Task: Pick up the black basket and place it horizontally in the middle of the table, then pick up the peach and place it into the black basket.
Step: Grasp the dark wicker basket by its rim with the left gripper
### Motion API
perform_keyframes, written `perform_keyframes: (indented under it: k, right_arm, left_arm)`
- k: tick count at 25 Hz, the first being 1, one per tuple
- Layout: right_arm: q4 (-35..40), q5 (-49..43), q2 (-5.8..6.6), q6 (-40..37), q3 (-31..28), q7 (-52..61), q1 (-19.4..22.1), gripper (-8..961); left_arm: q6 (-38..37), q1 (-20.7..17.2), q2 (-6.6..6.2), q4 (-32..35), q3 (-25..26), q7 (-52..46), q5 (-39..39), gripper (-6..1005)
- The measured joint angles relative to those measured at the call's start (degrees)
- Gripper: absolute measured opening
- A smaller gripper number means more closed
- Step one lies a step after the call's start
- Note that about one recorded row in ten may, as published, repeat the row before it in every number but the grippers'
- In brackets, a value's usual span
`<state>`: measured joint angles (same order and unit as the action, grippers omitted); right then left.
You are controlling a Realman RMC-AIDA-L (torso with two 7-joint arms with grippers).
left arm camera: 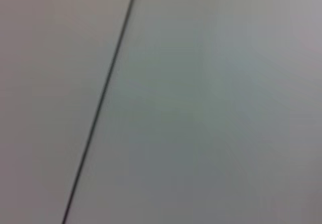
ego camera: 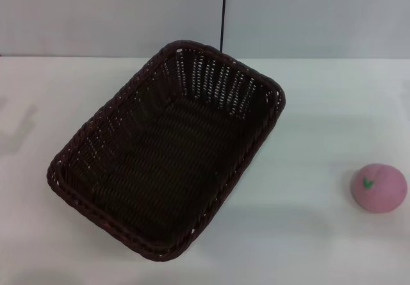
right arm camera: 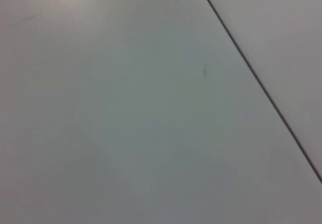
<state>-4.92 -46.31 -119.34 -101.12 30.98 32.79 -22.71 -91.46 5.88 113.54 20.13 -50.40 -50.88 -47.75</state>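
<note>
The black basket (ego camera: 168, 147) lies on the white table (ego camera: 320, 112) a little left of centre, turned at a slant with one corner toward the back wall. It is empty. The pink peach (ego camera: 378, 187) sits on the table at the far right, apart from the basket, its green leaf mark facing up. Neither gripper shows in the head view. Both wrist views show only a plain grey surface with a thin dark line across it.
A grey wall (ego camera: 115, 13) with a thin dark vertical seam (ego camera: 222, 16) stands behind the table's far edge. Faint shadows lie on the table at the far left (ego camera: 19, 128).
</note>
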Motion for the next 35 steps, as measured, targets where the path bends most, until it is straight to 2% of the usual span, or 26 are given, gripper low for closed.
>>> perform_keyframes:
  k: [1, 3, 5, 6, 8, 9, 10, 11, 14, 15, 17, 18, 19, 20, 21, 24, 25, 27, 28, 29, 30, 32, 33, 35]
  right_arm:
    - [0.0, 0.0, 0.0, 0.0, 0.0, 0.0, 0.0, 732]
    - [0.4, 0.0, 0.11, 0.0, -0.2, 0.6, -0.1, 732]
    - [0.6, 0.0, 0.1, 0.4, -0.3, 0.6, -0.1, 732]
    - [0.6, 0.0, 0.1, 0.4, -0.3, 0.6, -0.1, 732]
    - [0.9, 0.1, 0.1, 0.8, -0.6, 0.7, -0.2, 732]
    - [0.9, 0.1, 0.1, 0.8, -0.6, 0.7, -0.2, 732]
    - [1.3, 0.1, 0.14, 0.7, -0.6, 0.8, -0.3, 732]
    - [1.5, 0.1, 0.14, 0.6, -0.7, 0.8, -0.2, 732]
    - [1.6, 0.1, 0.16, 0.3, -1.0, 1.0, 0.1, 732]
    - [1.6, 0.1, 0.17, -0.1, -1.2, 1.1, 0.6, 732]
    - [1.6, 0.1, 0.16, -0.3, -1.2, 1.1, 0.9, 732]
    - [1.6, 0.1, 0.16, -0.4, -1.2, 1.1, 1.1, 732]
    - [1.6, 0.1, 0.17, -0.4, -1.2, 1.1, 1.3, 732]
    - [1.6, 0.1, 0.17, -0.4, -1.2, 1.1, 1.4, 732]
    - [1.6, 0.1, 0.18, -0.4, -1.2, 1.1, 1.5, 732]
    - [1.7, 0.1, 0.21, -0.4, -1.2, 1.1, 1.7, 732]
    - [2.3, 0.1, 0.22, -0.4, -1.2, 1.1, 2.1, 733]
    - [2.5, 0.1, 0.22, -0.4, -1.2, 1.1, 2.3, 733]
    - [2.7, 0.0, 0.22, -0.1, -1.2, 1.1, 2.5, 733]
    - [2.7, 0.0, 0.22, -0.1, -1.2, 1.1, 2.5, 733]
    - [2.7, 0.0, 0.25, 0.0, -1.2, 1.1, 2.7, 733]
    - [2.7, -0.1, 0.26, 0.0, -1.2, 1.1, 2.8, 733]
    - [2.7, -0.1, 0.26, -0.3, -1.2, 1.1, 2.9, 733]
    - [2.8, -0.1, 0.26, -0.6, -1.2, 1.1, 3.0, 733]
  left_arm:
    - [0.0, 0.0, 0.0, 0.0, 0.0, 0.0, 0.0, 682]
    - [6.9, -3.7, -0.4, 18.2, 0.2, -13.3, -10.4, 682]
    - [9.3, -4.7, -0.43, 27.5, 0.4, -21.7, -17.4, 683]
    - [9.3, -4.7, -0.43, 27.5, 0.4, -21.7, -17.4, 683]
    - [9.7, -5.1, -0.45, 36.7, 1.0, -30.7, -25.3, 683]
    - [9.7, -5.1, -0.45, 36.7, 1.0, -30.7, -25.3, 683]
    - [9.2, -4.8, 0.22, 47.3, 2.1, -39.6, -34.5, 683]
    - [9.1, -4.4, 0.71, 51.9, 2.4, -43.3, -38.4, 683]
    - [8.9, -3.8, 1.04, 55.3, 2.4, -46.5, -41.9, 683]
    - [6.8, -1.5, 1.78, 62.7, 2.3, -54.5, -51.3, 683]
    - [4.8, 0.4, 2.28, 65.7, 2.2, -58.0, -56.0, 683]
    - [2.8, 2.2, 2.99, 67.9, 2.4, -60.5, -59.9, 684]
    - [2.8, 2.2, 2.99, 67.9, 2.4, -60.5, -59.9, 684]
    - [-0.4, 4.8, 4.25, 71.3, 2.7, -64.4, -66.1, 684]
    - [-1.5, 6.1, 4.72, 72.9, 1.5, -67.2, -69.6, 685]
    - [-1.6, 6.6, 4.72, 73.5, -0.1, -68.8, -71.4, 687]
    - [-1.3, 7.8, 4.65, 73.8, -3.4, -71.9, -74.9, 688]
    - [-1.0, 8.5, 4.72, 73.7, -4.3, -72.5, -76.1, 692]
    - [1.0, 9.1, 4.92, 73.2, -6.7, -73.3, -77.7, 694]
    - [1.0, 9.1, 4.92, 73.2, -6.7, -73.3, -77.7, 696]
    - [3.7, 9.1, 4.87, 72.8, -9.6, -74.3, -78.8, 698]
    - [5.0, 9.1, 4.84, 72.5, -11.2, -74.8, -79.3, 701]
    - [7.4, 9.1, 4.82, 71.6, -14.5, -75.5, -80.7, 703]
    - [8.4, 9.2, 4.83, 70.9, -16.0, -75.8, -81.6, 707]
